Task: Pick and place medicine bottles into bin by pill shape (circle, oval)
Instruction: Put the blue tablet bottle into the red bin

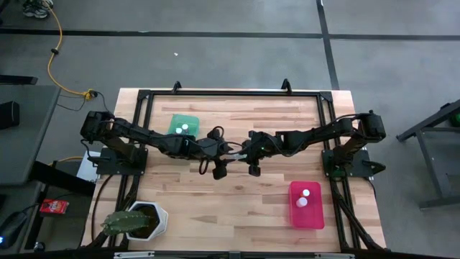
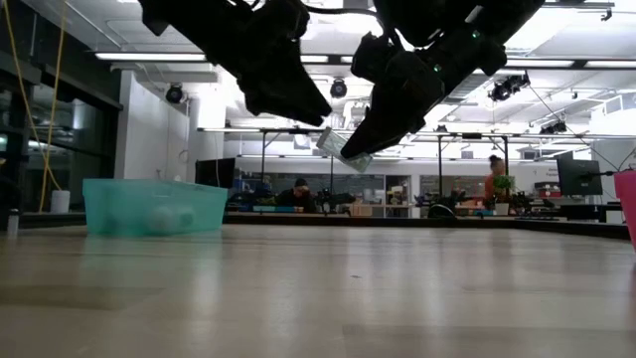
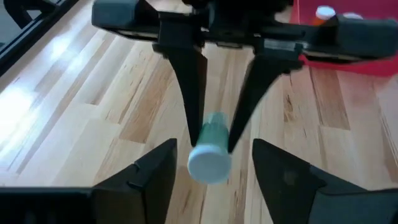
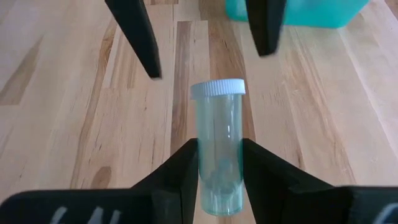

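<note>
- Wooden table carries a green bin at the far left and a pink bin at the near right, each holding two white-capped bottles.
- Right gripper hangs mid-table above the surface, its fingers clamped around a medicine bottle, cap pointing at the other arm.
- Left gripper faces it just beside, fingers spread wide, flanking the cap without touching it.
- White cactus pot sits at the near left corner.
</note>
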Robot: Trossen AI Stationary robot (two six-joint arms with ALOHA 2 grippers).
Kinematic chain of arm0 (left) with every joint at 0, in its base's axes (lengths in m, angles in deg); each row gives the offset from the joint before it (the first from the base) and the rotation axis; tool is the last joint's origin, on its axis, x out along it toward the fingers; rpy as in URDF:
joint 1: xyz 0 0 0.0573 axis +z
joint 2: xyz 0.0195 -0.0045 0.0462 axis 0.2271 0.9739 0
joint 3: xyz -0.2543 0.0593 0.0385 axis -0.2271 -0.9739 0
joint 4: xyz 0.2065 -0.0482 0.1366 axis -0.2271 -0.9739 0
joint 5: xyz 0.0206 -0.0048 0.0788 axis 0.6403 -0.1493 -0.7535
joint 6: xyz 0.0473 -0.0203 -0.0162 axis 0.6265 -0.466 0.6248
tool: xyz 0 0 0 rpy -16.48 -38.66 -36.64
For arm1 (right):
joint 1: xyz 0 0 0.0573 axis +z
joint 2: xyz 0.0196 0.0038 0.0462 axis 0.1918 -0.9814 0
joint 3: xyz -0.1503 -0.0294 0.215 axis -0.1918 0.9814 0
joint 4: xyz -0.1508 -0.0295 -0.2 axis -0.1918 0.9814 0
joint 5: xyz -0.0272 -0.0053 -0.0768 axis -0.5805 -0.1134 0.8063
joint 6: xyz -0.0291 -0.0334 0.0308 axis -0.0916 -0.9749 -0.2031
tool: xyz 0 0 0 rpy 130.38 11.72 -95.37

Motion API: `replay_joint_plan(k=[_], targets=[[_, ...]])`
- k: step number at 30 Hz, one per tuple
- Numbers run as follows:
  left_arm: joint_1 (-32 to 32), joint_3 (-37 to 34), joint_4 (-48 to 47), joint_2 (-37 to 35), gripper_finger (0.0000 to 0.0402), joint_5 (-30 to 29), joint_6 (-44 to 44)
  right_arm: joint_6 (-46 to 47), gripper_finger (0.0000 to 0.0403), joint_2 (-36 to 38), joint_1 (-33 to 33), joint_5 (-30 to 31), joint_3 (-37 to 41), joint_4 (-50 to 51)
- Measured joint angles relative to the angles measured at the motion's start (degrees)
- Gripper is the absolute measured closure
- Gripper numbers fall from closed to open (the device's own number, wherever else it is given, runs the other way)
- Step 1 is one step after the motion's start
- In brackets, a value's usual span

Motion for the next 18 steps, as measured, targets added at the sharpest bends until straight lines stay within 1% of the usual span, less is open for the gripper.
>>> replay_joint_plan(k=[4,8,10,12,13,15,18], targets=[[-0.42,-0.03,-2.86,-1.78,0.0192,-0.66,0.05,-0.21,0.0302,0.71,0.0,0.01,0.0,0.81],[-0.41,-2.03,-3.82,-4.13,0.0191,-6.89,-0.7,-0.23,0.0302,2.45,0.0,0.05,0.02,3.57],[-0.02,-4.48,-3.76,-5.72,0.0194,-9.11,-0.87,-0.16,0.0302,2.91,0.0,0.07,0.02,4.17],[0.84,-7.22,-3.33,-8.04,0.0198,-9.4,-1.59,-0.31,0.0302,3.3,0.0,0.07,0.02,5.3],[1.27,-8.45,-1.18,-9.03,0.0201,-9.33,-2.02,-0.42,0.0302,3.34,0.0,0.09,0.02,5.41],[2.25,-11.66,-0.04,-12.8,0.0205,-8.91,-2.57,-1.25,0.0302,3.34,0.0,0.42,0.02,5.58],[2.8,-16.58,6.76,-18.17,0.0211,-6.66,-1.96,-1.66,0.0302,3.34,0.02,1.97,0.02,5.83]])
